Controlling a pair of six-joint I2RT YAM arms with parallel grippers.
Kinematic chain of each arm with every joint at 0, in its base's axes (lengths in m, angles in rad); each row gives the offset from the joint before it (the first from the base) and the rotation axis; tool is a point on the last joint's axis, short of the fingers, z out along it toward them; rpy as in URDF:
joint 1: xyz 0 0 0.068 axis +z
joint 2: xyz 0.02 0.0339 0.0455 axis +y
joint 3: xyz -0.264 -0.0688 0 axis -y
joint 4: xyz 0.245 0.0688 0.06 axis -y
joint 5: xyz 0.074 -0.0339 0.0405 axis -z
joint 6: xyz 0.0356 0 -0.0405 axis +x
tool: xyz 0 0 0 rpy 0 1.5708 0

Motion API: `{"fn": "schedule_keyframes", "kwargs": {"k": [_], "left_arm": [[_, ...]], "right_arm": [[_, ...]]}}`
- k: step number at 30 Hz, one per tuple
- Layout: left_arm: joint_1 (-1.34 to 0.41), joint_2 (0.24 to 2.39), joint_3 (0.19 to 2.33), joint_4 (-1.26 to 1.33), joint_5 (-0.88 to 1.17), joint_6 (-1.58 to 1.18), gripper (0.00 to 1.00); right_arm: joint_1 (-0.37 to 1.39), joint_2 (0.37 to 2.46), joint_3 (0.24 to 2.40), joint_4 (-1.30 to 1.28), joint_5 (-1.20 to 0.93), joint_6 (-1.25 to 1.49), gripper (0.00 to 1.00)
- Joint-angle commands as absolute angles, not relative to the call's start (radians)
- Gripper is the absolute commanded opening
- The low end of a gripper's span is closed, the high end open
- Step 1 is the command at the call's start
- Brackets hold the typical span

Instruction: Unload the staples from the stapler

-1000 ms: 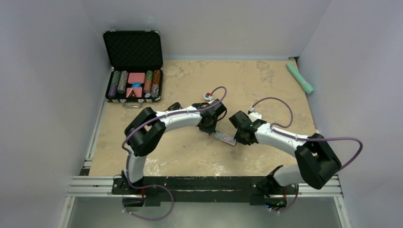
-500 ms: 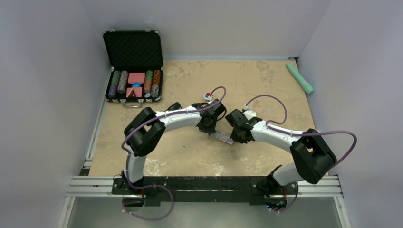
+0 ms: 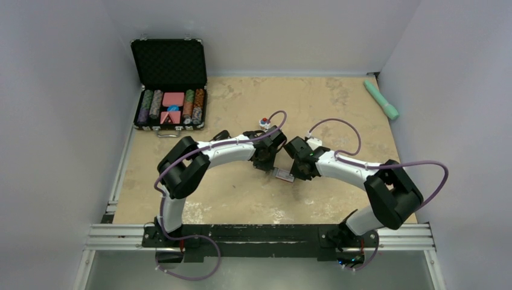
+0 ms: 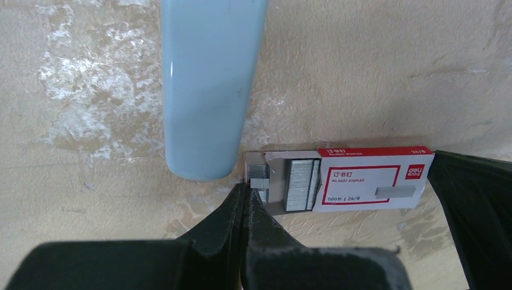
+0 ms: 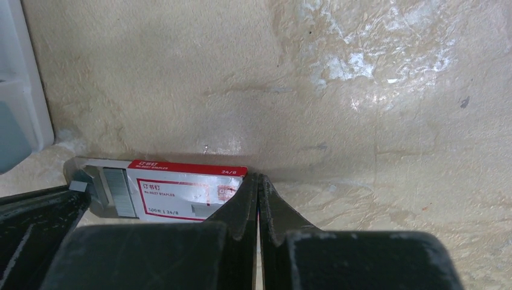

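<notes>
The black stapler is out of view. A tiny silvery strip of staples (image 4: 259,182) lies at the open left end of a red-and-white staple box (image 4: 368,181), on other strips in its tray. My left gripper (image 4: 244,192) is shut, its tips touching that end beside the tiny strip; whether it pinches the strip I cannot tell. My right gripper (image 5: 258,181) is shut, its tips against the right end of the box (image 5: 181,190). From above, the box (image 3: 285,176) lies between the left gripper (image 3: 273,171) and the right gripper (image 3: 294,176).
A pale blue-grey bar (image 4: 208,84) lies just beyond the box's open end. An open black case (image 3: 171,84) of poker chips stands at the back left. A teal oblong object (image 3: 381,99) lies by the right wall.
My right arm has moved left and its shut tips have come against the box, which has slid a little left toward my left gripper. The left arm has stayed put.
</notes>
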State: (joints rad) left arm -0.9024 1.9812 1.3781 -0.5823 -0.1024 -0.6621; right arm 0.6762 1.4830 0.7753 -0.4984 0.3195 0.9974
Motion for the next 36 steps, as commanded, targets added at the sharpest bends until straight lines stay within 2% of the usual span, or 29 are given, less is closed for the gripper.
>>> {"fn": "schedule_keyframes", "kwargs": {"k": [1,20,25,27,36], "left_arm": [[-0.914,1.982,1.364,-0.611,-0.038,-0.67,0.0],[-0.919,1.973,1.4,-0.638,0.004,-0.68,0.0],[-0.92,1.963,1.427,-0.687,-0.016,-0.694,0.17],[-0.917,1.957,1.44,-0.706,-0.027,-0.699,0.21],[-0.913,1.914,1.486,-0.795,-0.06,-0.702,0.22]], "right_arm": [[0.684,1.486,0.829,-0.463,0.313,0.985,0.0],[0.691,1.494,0.831,-0.441,0.307,0.971,0.0],[0.691,1.487,0.828,-0.447,0.314,0.971,0.0],[0.691,1.483,0.824,-0.449,0.317,0.971,0.0],[0.691,1.482,0.815,-0.443,0.317,0.97,0.0]]}}
